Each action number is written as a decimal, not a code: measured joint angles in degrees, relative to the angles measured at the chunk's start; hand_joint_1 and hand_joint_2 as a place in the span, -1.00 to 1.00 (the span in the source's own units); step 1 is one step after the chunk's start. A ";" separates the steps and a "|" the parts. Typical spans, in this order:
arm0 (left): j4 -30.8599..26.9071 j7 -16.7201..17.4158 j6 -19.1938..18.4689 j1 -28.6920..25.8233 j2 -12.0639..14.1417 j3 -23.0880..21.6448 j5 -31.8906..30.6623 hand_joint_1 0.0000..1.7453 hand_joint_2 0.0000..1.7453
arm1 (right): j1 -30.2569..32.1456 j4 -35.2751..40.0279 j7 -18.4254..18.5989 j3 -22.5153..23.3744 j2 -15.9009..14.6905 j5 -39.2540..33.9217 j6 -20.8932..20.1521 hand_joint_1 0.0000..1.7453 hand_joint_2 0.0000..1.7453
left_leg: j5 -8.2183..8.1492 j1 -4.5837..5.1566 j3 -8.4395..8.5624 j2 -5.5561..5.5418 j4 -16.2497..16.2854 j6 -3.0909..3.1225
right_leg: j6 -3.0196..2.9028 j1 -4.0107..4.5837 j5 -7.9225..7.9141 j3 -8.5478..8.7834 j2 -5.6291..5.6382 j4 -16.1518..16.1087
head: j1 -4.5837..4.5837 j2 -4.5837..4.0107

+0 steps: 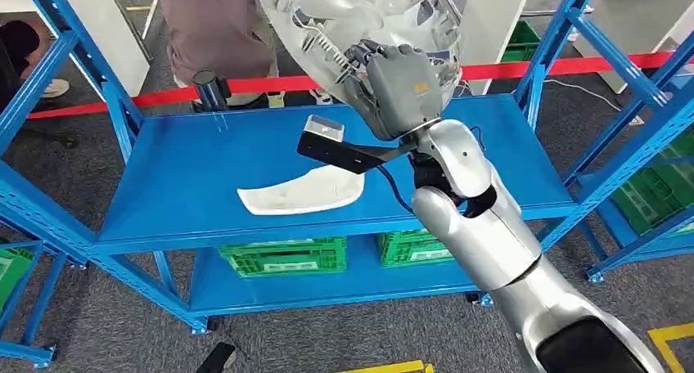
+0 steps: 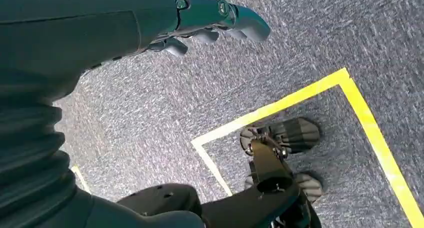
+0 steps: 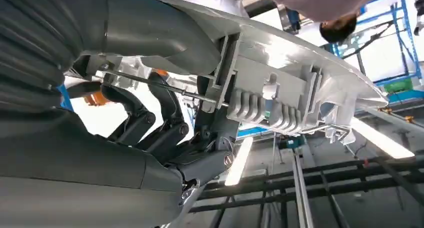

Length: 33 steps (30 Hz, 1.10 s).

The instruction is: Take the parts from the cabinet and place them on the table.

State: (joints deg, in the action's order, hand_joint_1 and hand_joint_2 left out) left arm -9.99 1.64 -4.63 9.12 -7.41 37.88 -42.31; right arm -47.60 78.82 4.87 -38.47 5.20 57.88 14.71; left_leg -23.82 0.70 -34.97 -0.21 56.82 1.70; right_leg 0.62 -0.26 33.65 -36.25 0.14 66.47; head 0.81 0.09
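My right hand (image 1: 401, 87) is raised above the blue shelf (image 1: 180, 185) and grips a large silvery plastic part (image 1: 360, 21) with ribs and clips on its inner side. The right wrist view shows that part (image 3: 280, 93) close up, with my fingers (image 3: 165, 123) wrapped around a thin metal rod on it. On the shelf lies a white curved panel (image 1: 299, 191) and, partly over it, a black angled bracket with a pale end (image 1: 335, 148) juts from my right wrist. My left hand (image 2: 210, 18) hangs over the grey carpet with fingers apart and nothing in it.
A person (image 1: 213, 29) stands behind the shelf beyond a red barrier tape (image 1: 270, 85). Green crates (image 1: 286, 254) sit on the lower level. Blue rack uprights (image 1: 49, 87) flank both sides. Yellow floor tape (image 2: 320, 90) marks the carpet.
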 joint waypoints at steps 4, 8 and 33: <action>0.00 -0.02 0.00 -0.04 0.07 0.07 0.17 -1.00 1.00 | 0.11 -0.20 0.39 -0.13 -0.09 0.07 -0.04 1.00 1.00 | -0.02 -0.01 -0.81 -0.04 0.81 -0.03 | 0.15 -0.25 1.51 -3.75 -0.01 8.55 | -0.02 0.00; -0.02 -0.04 -0.09 0.02 0.00 0.09 0.20 -1.00 1.00 | -0.11 -0.22 0.29 -0.35 -0.07 0.31 -0.04 1.00 1.00 | -0.01 0.08 -2.12 -0.28 2.19 -1.03 | -0.60 -0.06 -3.96 4.07 0.08 -6.31 | 0.05 0.00; -0.02 -0.07 0.02 -0.07 -0.02 1.05 0.17 -1.00 1.00 | 0.34 -0.37 0.72 -1.33 0.00 1.75 -0.46 1.00 1.00 | -1.32 -0.90 -0.25 -0.04 1.54 -0.94 | 0.71 -0.61 1.58 -7.33 -0.07 10.36 | 0.28 0.00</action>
State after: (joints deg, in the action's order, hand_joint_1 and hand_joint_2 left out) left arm -10.01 1.57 -4.61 9.05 -7.43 38.93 -42.14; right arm -47.25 78.44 5.60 -39.80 5.20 59.63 14.25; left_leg -25.14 -0.20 -35.22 -0.25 58.35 0.76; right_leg 1.32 -0.88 35.23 -43.58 0.07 76.83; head 1.09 0.09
